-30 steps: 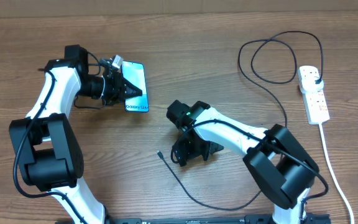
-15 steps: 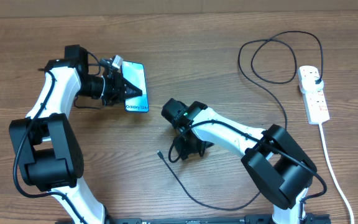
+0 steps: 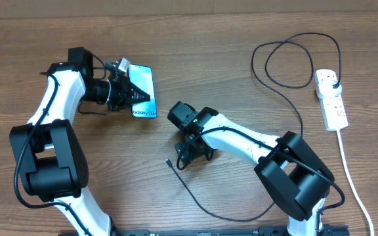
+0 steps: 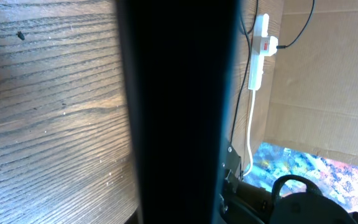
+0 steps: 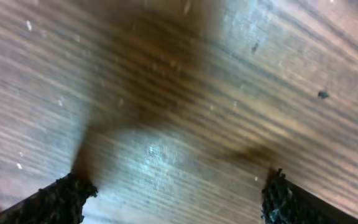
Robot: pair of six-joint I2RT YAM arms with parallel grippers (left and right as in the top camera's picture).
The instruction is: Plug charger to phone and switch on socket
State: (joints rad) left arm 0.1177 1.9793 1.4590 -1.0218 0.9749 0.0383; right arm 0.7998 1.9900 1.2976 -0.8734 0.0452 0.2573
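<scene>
While the left tool [image 3: 128, 92] is clamped on the phone [image 3: 146, 109] at the upper left of the table [image 3: 241, 39], lit screen facing up, the right tool [image 3: 188, 157] hovers low over bare wood near the middle, its fingertips [image 5: 67, 196] spread wide with nothing between them. Just beside it lies the free tip of the charger [image 3: 176, 174], whose thin black cable curls away to the white socket [image 3: 331, 99] at the right edge, well apart from the phone.

Left arm [image 3: 56, 98], right arm [image 3: 241, 134]: white shells, black joints, thin black cables; right pincer [image 5: 176, 186] pads [image 5: 61, 198] black, rough.
</scene>
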